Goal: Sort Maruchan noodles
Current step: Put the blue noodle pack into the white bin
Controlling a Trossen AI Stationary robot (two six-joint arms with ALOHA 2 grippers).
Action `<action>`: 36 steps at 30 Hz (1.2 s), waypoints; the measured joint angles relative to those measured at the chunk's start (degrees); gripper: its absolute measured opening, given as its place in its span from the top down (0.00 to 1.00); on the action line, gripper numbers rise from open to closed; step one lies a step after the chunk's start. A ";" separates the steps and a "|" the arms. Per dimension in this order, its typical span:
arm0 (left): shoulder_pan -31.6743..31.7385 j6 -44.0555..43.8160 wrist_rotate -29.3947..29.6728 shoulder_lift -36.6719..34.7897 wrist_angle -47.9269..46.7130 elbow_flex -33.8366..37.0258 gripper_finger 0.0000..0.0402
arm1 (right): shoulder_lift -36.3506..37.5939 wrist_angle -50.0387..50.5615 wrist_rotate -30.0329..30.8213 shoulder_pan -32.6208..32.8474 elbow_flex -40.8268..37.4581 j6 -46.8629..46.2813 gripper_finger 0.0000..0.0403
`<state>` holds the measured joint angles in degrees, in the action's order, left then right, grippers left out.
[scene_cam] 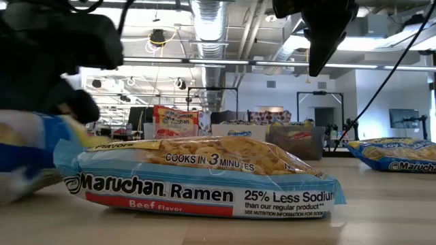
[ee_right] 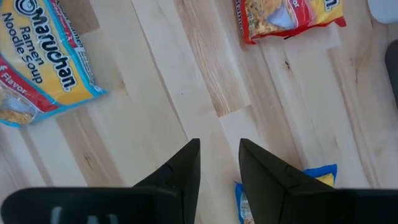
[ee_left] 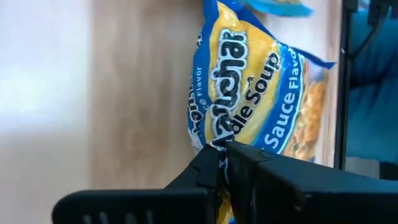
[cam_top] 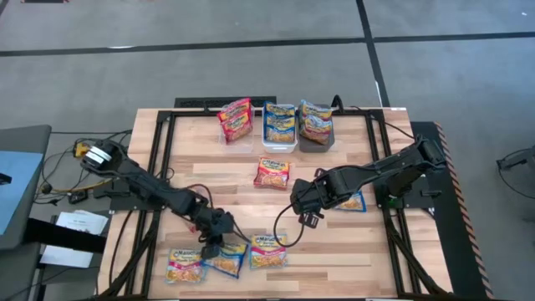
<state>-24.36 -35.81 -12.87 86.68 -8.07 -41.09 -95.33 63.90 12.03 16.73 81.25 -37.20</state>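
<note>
Crinkly plastic film wraps every packet, so each should be light, slippery and brittle inside, best pinched by a flat sealed edge. At the table's front left, the left gripper [cam_top: 219,236] is clamped on the edge of a blue-and-yellow packet [ee_left: 261,93] lying in the front row of three. Next right lies the beef-flavour packet [cam_top: 267,250]. A red packet [cam_top: 272,173] lies mid-table, with three filled bins [cam_top: 282,144] behind. The right gripper [cam_top: 308,211] hovers part-open and empty over bare wood near a blue packet [cam_top: 353,201].
</note>
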 joint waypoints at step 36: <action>18.48 16.49 9.27 -11.38 -16.27 -4.16 1.00 | -0.02 -21.38 -7.03 -6.16 0.02 24.10 0.65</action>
<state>-5.88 -19.32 -3.60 75.31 -24.34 -45.25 -95.35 42.52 5.00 10.57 81.28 -13.10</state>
